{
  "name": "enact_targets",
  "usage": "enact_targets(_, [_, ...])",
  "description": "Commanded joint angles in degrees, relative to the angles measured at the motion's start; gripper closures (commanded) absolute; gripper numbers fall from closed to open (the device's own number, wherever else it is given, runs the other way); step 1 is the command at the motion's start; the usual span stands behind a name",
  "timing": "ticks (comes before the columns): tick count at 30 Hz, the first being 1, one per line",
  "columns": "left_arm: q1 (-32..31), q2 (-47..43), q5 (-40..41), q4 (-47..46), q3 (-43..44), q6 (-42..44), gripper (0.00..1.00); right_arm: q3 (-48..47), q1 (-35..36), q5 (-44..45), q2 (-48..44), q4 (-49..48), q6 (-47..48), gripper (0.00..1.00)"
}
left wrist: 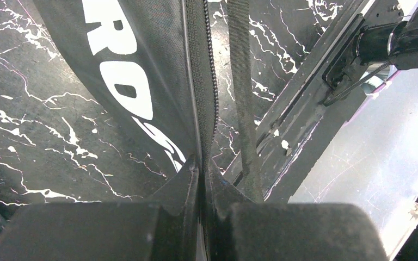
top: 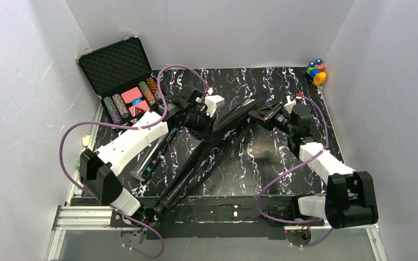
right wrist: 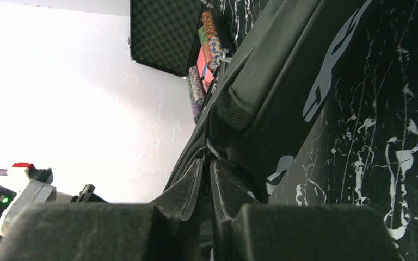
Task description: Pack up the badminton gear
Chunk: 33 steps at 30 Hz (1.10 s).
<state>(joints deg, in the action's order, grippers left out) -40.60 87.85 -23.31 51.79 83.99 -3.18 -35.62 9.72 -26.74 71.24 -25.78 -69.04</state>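
The black CROSSWAY bag (top: 196,160) lies diagonally across the table, narrow end near, wide end far right. My left gripper (top: 206,120) is shut on its zipper edge near the wide part; in the left wrist view the fingers (left wrist: 188,182) pinch the zipper seam, with the bag's white lettering (left wrist: 125,76) to the left and a strap (left wrist: 239,81) to the right. My right gripper (top: 262,112) is shut on the bag's far end; in the right wrist view its fingers (right wrist: 190,185) clamp the seam of the bag (right wrist: 283,81). A tube (top: 151,155) lies beside my left arm. Rackets and shuttlecocks are hidden.
The open foam-lined case of poker chips (top: 117,65) stands at the back left, also in the right wrist view (right wrist: 163,32). Small colourful toy blocks (top: 315,72) sit in the back right corner. White walls enclose the table on three sides.
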Motion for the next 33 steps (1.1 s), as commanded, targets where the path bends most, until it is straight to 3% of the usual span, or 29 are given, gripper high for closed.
enact_targets(1, [0.19,-2.86,-1.39,-2.99,1.19,0.88,1.00,0.60,0.25,-4.41,-0.09,-4.99,-2.52,0.88])
enact_targets(7, [0.18,-2.44,-1.20,-3.34,0.73,1.32,1.00,0.14,1.77,-6.92,1.09,-5.57,-3.78,0.99])
enact_targets(33, [0.19,-1.50,-3.12,-3.61,0.09,1.45,1.00,-10.39,23.03,-8.82,13.61,-10.92,-10.24,0.99])
